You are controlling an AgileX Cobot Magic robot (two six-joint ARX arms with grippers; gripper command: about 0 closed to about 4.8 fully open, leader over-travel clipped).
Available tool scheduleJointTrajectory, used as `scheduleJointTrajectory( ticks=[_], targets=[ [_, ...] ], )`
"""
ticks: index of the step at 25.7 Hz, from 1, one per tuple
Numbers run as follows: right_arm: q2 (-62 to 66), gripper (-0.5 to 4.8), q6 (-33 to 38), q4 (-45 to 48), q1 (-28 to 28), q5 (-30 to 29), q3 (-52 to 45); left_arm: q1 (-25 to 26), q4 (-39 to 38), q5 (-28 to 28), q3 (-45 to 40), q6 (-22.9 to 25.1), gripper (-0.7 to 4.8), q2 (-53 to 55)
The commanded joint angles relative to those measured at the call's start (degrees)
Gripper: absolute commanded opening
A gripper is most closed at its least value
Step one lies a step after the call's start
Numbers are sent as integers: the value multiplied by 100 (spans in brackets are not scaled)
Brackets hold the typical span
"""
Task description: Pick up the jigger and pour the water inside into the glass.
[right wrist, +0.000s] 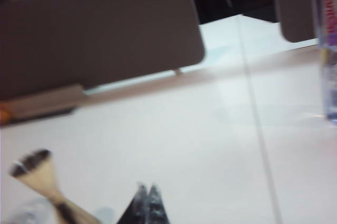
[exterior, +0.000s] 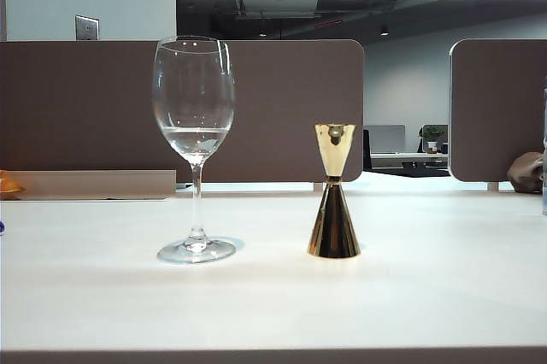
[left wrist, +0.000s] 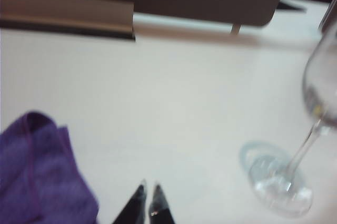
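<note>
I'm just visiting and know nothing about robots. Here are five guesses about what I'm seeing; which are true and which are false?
1. The jigger stands upright on the table, right of the glass in the exterior view. True.
2. The glass is completely empty. False: a little clear liquid sits in its bowl.
3. The right gripper holds the jigger. False: its fingers are shut on nothing, and the jigger stands apart from it.
4. A purple cloth lies on the table near the left gripper. True.
5. The glass has tipped over. False: it stands upright on its foot.
</note>
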Motion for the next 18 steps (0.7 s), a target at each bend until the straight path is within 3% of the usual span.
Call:
scheduleJointTrajectory(
  ticks=[1, 7, 10, 12, 13, 15, 18],
  targets=[
    [0, 0, 481, 535, 7, -560, -17, 4, 887, 55, 17, -820, 23, 2],
    [0, -1, 553, 697, 7, -1373, -17, 4, 1440, 743, 68, -1292, 23, 2],
    [0, -1, 907, 704, 4, -1932, -17, 4, 1283, 1827, 186, -1292, 23, 2],
    [0, -1, 1165, 678, 7, -2083, -20, 4, 1147, 3104, 240, -1139, 23, 2],
    [0, -1, 1349, 621, 4, -2083, -20, 4, 1054, 3357, 240, -1067, 23, 2],
    [0, 4, 1904, 122, 13, -2146, -20, 4, 367, 3501, 240, -826, 22, 2],
    [0, 4, 1917, -166, 11, -2490, -20, 4, -114, 3429, 238, -321, 22, 2]
  ],
)
